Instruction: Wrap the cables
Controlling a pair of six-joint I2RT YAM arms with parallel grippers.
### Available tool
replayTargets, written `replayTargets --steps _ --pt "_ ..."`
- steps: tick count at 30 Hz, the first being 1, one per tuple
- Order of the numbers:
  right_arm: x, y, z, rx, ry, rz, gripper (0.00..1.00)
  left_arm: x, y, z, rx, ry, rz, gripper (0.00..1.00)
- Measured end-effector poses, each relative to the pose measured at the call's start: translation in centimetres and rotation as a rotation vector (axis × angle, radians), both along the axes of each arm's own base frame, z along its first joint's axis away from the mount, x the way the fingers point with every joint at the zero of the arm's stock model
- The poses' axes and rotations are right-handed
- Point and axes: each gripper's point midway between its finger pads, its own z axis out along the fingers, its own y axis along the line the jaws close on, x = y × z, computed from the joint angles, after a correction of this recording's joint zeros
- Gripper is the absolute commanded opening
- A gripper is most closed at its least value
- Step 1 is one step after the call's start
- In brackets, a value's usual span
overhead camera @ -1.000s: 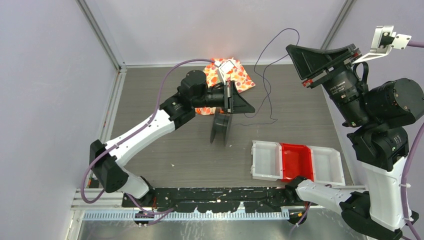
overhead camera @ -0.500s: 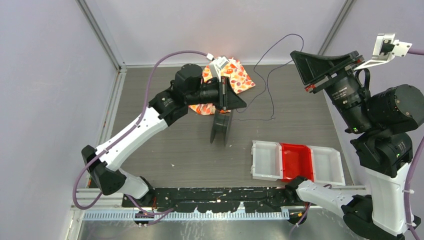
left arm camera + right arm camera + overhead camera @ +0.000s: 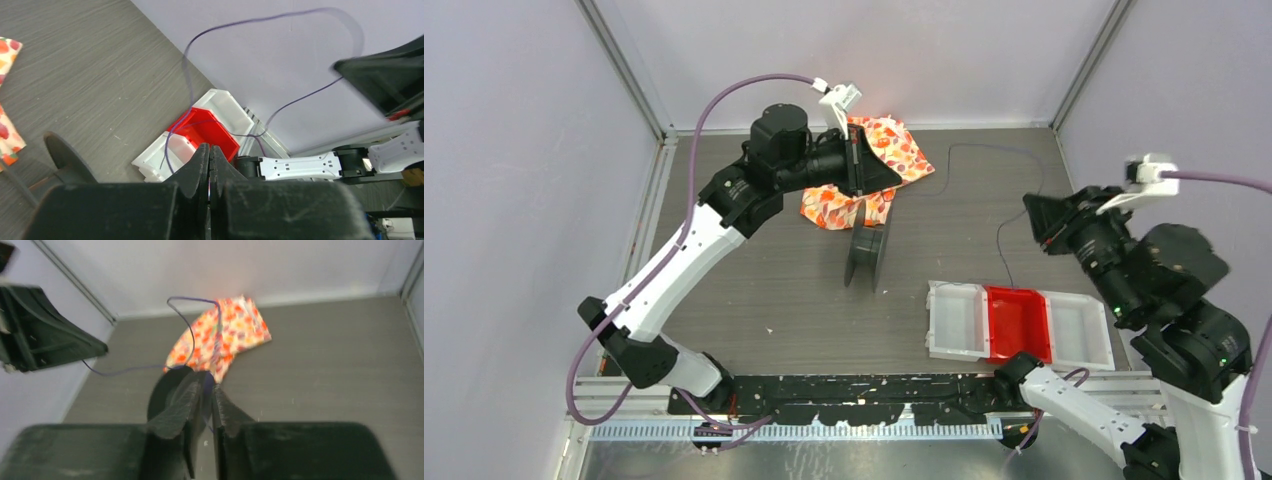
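The cable (image 3: pixel 984 150) is a very thin dark strand. It runs from my left gripper (image 3: pixel 896 180) across the far side of the table to my right gripper (image 3: pixel 1032 212), and a loose end hangs down toward the bins. A black spool (image 3: pixel 867 255) stands on edge mid-table, below the left gripper. In the left wrist view the jaws (image 3: pixel 209 149) are pressed together and the cable (image 3: pixel 186 65) arcs high in front of them. In the right wrist view the jaws (image 3: pixel 208 382) are opening near the cable (image 3: pixel 192 340), with the spool (image 3: pixel 165 390) behind them.
An orange patterned cloth (image 3: pixel 834 205) lies at the back of the table under the left gripper. A white bin (image 3: pixel 954 320), a red bin (image 3: pixel 1016 322) and another white bin (image 3: pixel 1079 330) stand in a row at the near right. Walls close in left, back and right.
My right gripper has swung down from high at the back right to a lower spot, still well above the table, pulling the cable along. My left gripper has moved back and left over the cloth.
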Motion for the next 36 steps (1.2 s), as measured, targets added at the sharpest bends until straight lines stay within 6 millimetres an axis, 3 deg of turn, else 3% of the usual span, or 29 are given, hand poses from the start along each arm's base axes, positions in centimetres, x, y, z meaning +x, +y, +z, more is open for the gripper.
replayTargets --steps 2,4,7,9,12,17,20,24,27,29,31,36 --pt "-0.1 -0.2 -3.6 -0.029 0.085 -0.012 0.6 0.0 -0.6 -0.2 -0.008 0.008 -0.025 0.0" --pt "-0.2 -0.2 -7.2 -0.059 0.17 -0.021 0.8 0.0 -1.6 -0.7 -0.021 0.024 -0.057 0.01" --pt "-0.4 -0.4 -11.9 -0.117 0.3 -0.032 0.92 0.2 -3.0 -2.4 -0.011 0.061 -0.093 0.01" --pt "-0.5 -0.4 -12.7 -0.138 0.332 -0.034 0.94 0.4 -3.7 -3.4 0.001 0.088 -0.105 0.01" --pt "-0.4 0.0 -11.8 -0.147 0.315 -0.008 0.94 0.7 -4.3 -4.5 0.013 0.118 -0.115 0.0" --pt "0.8 3.9 -10.5 -0.151 0.277 0.159 0.91 0.5 -4.5 -4.2 0.0 0.138 -0.118 0.0" --pt "2.2 6.6 -12.3 -0.181 0.301 0.254 0.84 0.4 -4.5 -3.2 -0.019 0.132 -0.12 0.0" --pt "3.9 10.5 -17.8 -0.217 0.339 0.405 0.83 0.2 -4.4 -2.3 -0.038 0.133 -0.125 0.01" --pt "4.1 11.8 -22.1 -0.217 0.352 0.465 0.82 0.0 -4.3 -2.0 -0.046 0.136 -0.125 0.01" --pt "4.0 12.2 -23.8 -0.21 0.335 0.484 0.8 -0.2 -4.3 -1.7 -0.054 0.142 -0.127 0.0" --pt "4.2 12.6 -24.1 -0.2 0.29 0.5 0.79 -0.3 -4.2 -1.5 -0.06 0.144 -0.13 0.0" --pt "5.4 13.9 -22.2 -0.16 0.137 0.527 0.79 -0.4 -4.2 -1.2 -0.071 0.151 -0.13 0.0"
